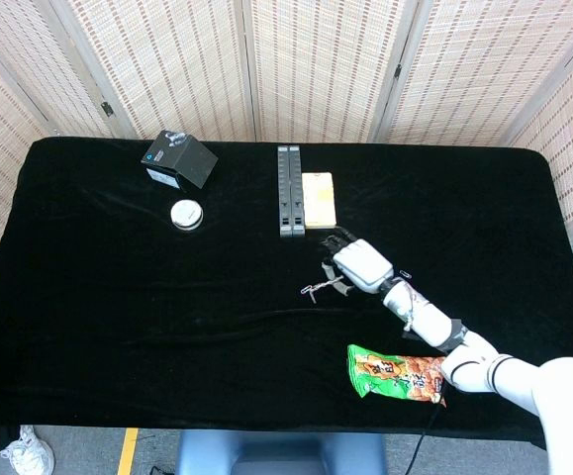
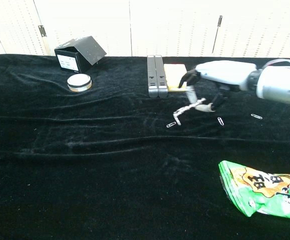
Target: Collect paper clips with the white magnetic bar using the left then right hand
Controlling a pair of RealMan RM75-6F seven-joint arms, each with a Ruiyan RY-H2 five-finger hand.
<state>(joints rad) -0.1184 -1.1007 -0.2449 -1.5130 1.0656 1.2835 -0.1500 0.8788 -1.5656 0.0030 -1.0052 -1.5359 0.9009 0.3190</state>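
My right hand [image 1: 360, 265] [image 2: 220, 75] hovers over the black cloth right of centre and pinches the white magnetic bar [image 2: 194, 106] [image 1: 332, 286]. The bar slants down to the left, with paper clips [image 2: 178, 114] clinging along it. One clip [image 2: 171, 125] lies at or just under the bar's low tip; I cannot tell whether it still touches. Two loose clips lie on the cloth, one [image 2: 220, 120] below the hand and one [image 2: 256, 116] further right. The left hand is out of both views.
A long grey case [image 1: 289, 190] and a yellow block [image 1: 318, 200] lie just behind the hand. A black box [image 1: 180, 160] and a round tin [image 1: 186, 214] sit at the back left. A green snack bag [image 1: 395, 373] lies near the front edge by my right forearm.
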